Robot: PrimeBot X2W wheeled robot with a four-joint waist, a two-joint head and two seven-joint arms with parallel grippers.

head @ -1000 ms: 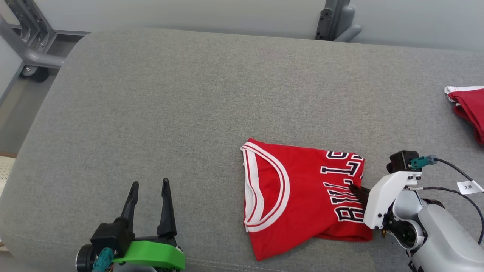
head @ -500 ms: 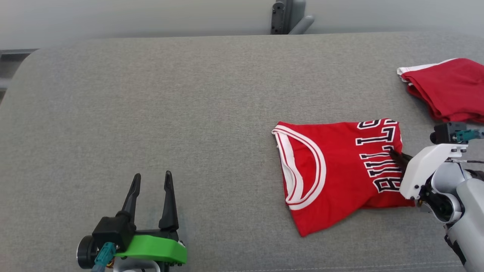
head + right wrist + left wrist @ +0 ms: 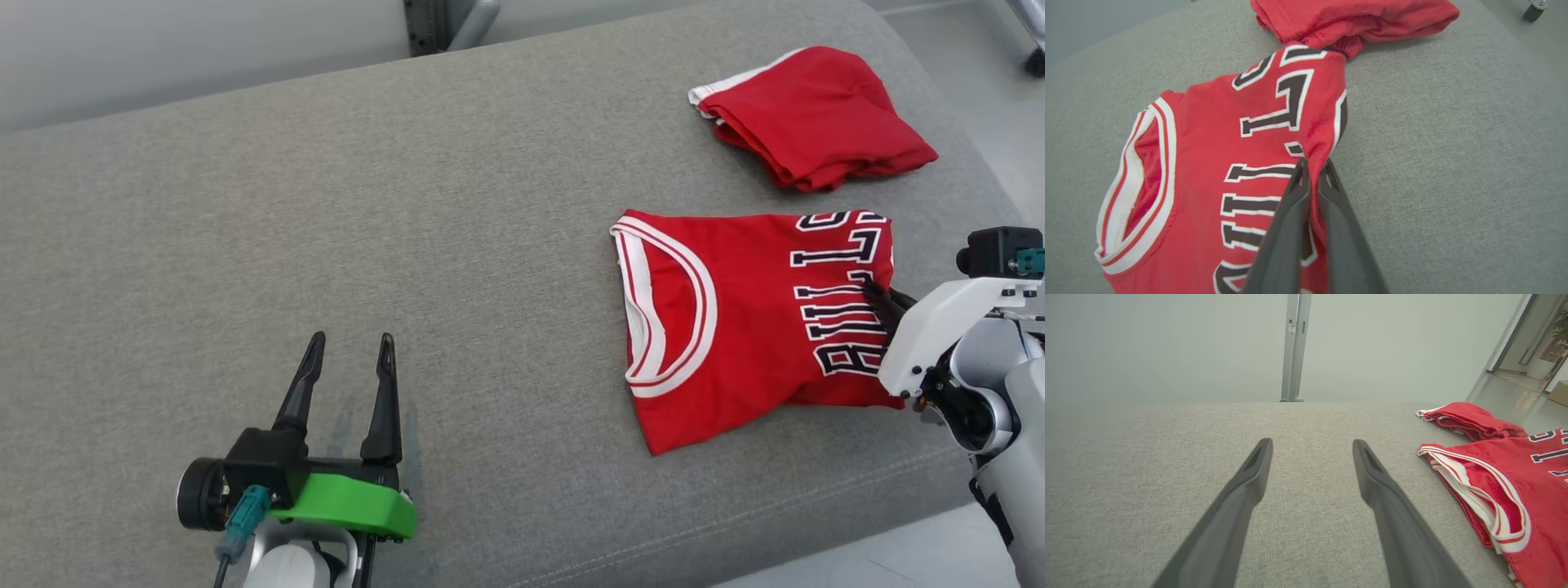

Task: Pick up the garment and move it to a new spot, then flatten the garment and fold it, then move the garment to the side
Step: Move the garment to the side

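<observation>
It looks like a robotics lab or test room. A grey upholstered bench (image 3: 326, 204) stands before a bare pale partition (image 3: 1167, 343) with a grey metal post (image 3: 1294, 347), and a caster wheel (image 3: 1532, 11) rests on smooth grey floor (image 3: 996, 82).

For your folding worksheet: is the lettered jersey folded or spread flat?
Folded: the jersey lies doubled, stacked layers visible at its neckline edge.

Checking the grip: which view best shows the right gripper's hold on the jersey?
Right wrist view: the right gripper pinches the jersey edge close up. Head view shows it small, partly hidden. Left wrist view shows the jersey's collar end.
</observation>
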